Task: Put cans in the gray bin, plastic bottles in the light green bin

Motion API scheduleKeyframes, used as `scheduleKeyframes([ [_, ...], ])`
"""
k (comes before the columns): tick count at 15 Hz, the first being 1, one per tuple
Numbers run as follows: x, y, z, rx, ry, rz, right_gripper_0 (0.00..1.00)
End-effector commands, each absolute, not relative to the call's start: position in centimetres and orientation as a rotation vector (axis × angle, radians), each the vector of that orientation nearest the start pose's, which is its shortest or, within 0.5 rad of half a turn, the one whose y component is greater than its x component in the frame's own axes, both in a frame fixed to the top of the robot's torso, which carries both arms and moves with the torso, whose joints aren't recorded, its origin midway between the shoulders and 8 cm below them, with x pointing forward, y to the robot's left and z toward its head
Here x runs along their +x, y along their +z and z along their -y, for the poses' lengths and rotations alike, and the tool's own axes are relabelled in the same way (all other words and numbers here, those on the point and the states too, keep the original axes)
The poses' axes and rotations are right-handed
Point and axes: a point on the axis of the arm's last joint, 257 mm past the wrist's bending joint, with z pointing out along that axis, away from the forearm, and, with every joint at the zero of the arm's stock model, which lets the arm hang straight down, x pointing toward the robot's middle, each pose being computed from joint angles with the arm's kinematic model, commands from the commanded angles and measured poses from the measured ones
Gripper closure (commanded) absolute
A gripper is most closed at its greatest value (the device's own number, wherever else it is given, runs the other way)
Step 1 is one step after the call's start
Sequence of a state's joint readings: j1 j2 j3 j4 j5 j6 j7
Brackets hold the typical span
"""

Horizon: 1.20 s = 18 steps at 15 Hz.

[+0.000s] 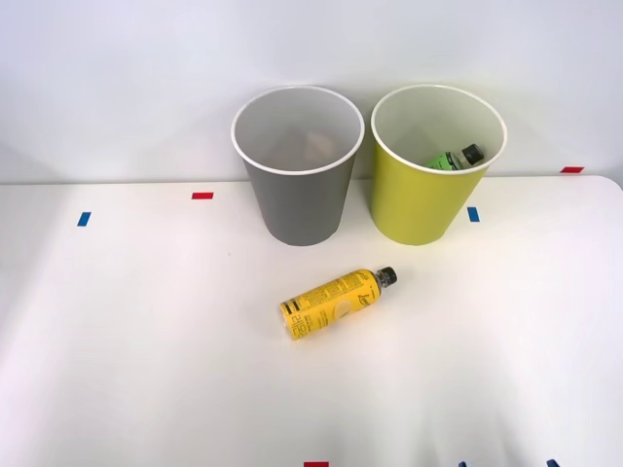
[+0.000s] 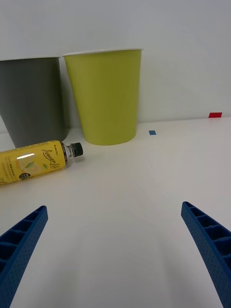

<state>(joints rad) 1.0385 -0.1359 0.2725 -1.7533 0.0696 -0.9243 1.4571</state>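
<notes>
A yellow plastic bottle [image 1: 336, 301] with a black cap lies on its side on the white table, in front of the two bins; the right wrist view shows the same yellow bottle [image 2: 36, 161]. The gray bin [image 1: 298, 195] stands at the back, and something pale that I cannot make out lies inside it. Right of it stands the light green bin [image 1: 425, 190], with a green bottle [image 1: 456, 158] lying inside. In the wrist view the gray bin [image 2: 30, 101] and light green bin [image 2: 107, 96] rise beyond the bottle. My right gripper [image 2: 113, 250] is open, low over the table, short of the bottle. No cans are in view.
Small red and blue tape marks [image 1: 201, 196] dot the table [image 1: 146, 370]. A white wall rises just behind the bins. Bare tabletop spreads to the left, right and front of the bottle.
</notes>
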Motion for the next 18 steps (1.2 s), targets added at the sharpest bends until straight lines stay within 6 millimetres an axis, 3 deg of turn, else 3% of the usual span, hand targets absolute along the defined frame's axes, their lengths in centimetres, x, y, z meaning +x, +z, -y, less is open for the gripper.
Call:
scheduleKeyframes([
  [1, 22.6, -26.2, 22.3, 0.065, 0.049, -1.550, 0.04],
  [7, 27.7, -23.5, 22.6, 0.205, 0.126, -1.751, 0.06],
  [12, 31.1, -21.4, 20.3, 0.443, 0.416, -1.924, 0.06],
  [18, 35.0, -21.1, 17.5, 0.697, 0.639, -2.055, 0.06],
])
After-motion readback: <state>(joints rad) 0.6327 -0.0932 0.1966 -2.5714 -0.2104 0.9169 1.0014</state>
